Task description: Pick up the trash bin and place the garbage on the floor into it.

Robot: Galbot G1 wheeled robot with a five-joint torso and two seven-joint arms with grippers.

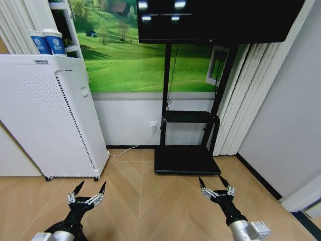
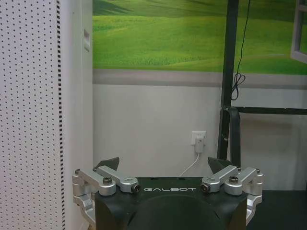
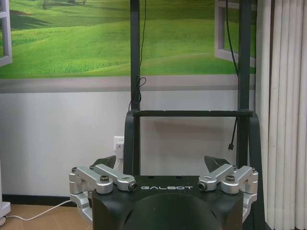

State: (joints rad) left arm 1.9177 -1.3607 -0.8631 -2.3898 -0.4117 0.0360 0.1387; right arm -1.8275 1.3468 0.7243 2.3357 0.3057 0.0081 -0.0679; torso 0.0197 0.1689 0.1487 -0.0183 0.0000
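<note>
The trash bin and the garbage are out of view. The floor (image 1: 150,201) is light tan wood in a herringbone pattern, bare in front of me. My left gripper (image 1: 89,191) hovers low at the lower left of the head view, open with nothing between its fingers. My right gripper (image 1: 214,185) hovers at the lower right, also open and holding nothing. In the left wrist view the left gripper (image 2: 165,165) faces the white wall; in the right wrist view the right gripper (image 3: 163,163) faces the black stand.
A tall white perforated appliance (image 1: 47,115) stands on the left against the wall. A black TV stand (image 1: 186,158) with a flat base sits ahead, its screen (image 1: 215,20) above. White curtains (image 1: 246,95) hang on the right. A cable runs to a wall socket (image 1: 153,125).
</note>
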